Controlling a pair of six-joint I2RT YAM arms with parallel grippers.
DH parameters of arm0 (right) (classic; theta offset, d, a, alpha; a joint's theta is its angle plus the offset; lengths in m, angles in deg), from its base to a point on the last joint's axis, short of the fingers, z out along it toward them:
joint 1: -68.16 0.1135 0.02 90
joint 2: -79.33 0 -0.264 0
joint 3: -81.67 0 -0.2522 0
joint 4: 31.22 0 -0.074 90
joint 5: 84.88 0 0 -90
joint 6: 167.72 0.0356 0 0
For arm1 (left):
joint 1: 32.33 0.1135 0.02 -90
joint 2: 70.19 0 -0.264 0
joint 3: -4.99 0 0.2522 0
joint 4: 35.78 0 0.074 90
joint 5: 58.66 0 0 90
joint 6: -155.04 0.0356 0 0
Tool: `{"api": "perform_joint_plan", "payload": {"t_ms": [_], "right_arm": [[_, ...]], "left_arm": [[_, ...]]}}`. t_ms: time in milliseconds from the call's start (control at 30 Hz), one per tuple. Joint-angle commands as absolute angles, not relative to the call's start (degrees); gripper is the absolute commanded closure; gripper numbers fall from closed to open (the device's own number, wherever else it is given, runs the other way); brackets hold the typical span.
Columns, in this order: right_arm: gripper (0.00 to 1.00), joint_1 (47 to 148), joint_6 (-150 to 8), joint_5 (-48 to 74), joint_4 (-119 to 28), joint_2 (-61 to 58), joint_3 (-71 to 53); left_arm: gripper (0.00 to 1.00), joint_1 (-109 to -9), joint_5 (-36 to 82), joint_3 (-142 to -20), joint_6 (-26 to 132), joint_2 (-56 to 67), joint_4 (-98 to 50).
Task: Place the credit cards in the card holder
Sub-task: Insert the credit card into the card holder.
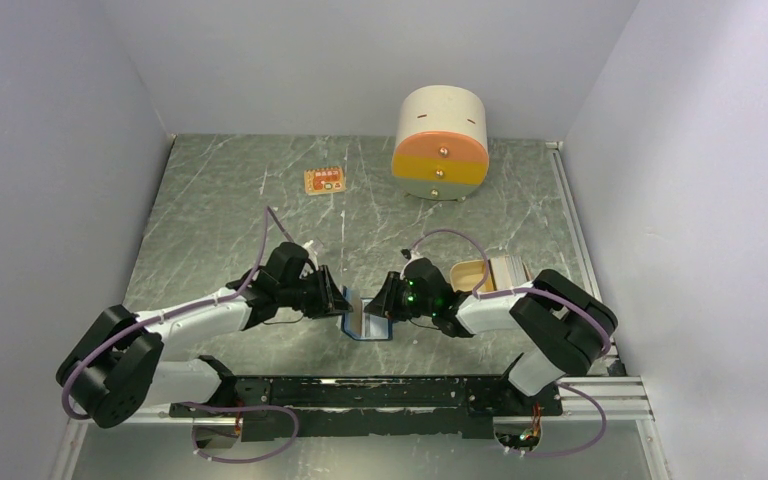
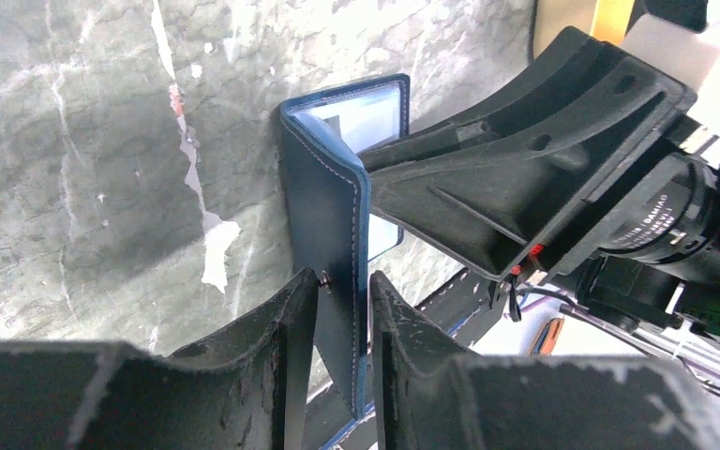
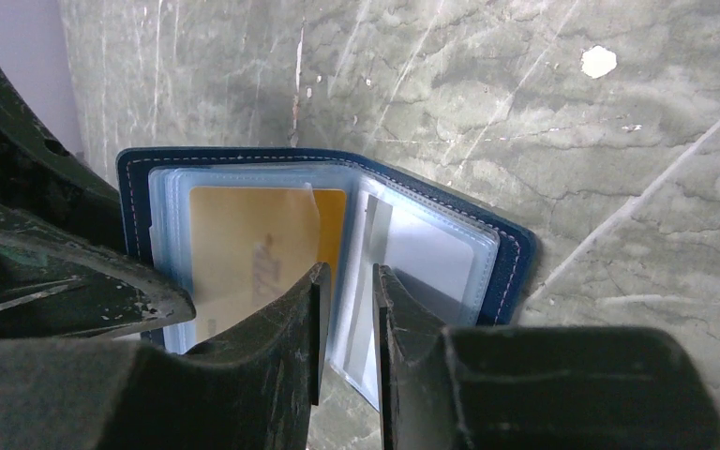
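The card holder (image 1: pixel 365 323) lies open with its left cover raised on the table between both grippers, navy outside with clear sleeves inside. My left gripper (image 2: pixel 344 278) is part open around its navy cover (image 2: pixel 323 187), just beside the snap. My right gripper (image 3: pixel 349 270) is part open over the clear sleeve pages (image 3: pixel 431 253) from the other side. One tan credit card (image 3: pixel 244 244) sits inside a sleeve on the left half. More beige credit cards (image 1: pixel 472 273) lie on the table beside my right arm. In the top view the two grippers (image 1: pixel 345 300) (image 1: pixel 388 300) nearly touch.
A round cream-and-orange drawer unit (image 1: pixel 441 145) stands at the back right. A small orange tag (image 1: pixel 325 181) lies at the back, left of it. Grey walls close in three sides, and the arms' black base rail (image 1: pixel 360 390) runs along the near edge.
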State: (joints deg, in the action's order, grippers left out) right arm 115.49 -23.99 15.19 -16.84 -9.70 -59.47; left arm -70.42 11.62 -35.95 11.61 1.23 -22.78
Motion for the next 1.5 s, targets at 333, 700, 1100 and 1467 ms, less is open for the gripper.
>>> {"api": "perform_joint_plan", "payload": {"t_ms": [333,700,1100,1467], "right_arm": [[0.73,115.4,-25.3,13.7,-19.6,-11.5,-59.7],[0.73,115.4,-25.2,14.0,-18.8,-12.5,-59.8],[0.72,115.4,-26.4,14.6,-19.6,-13.2,-58.0],[0.62,115.3,-30.5,7.0,-34.8,-2.6,-55.8]], "left_arm": [[0.8,-70.8,11.3,-36.3,11.6,0.3,-25.7],[0.91,-70.8,9.5,-35.4,11.4,-0.2,-28.9],[0.91,-72.0,8.1,-37.1,12.1,6.4,-31.9],[0.91,-72.4,15.4,-40.1,12.7,9.3,-21.3]]}}
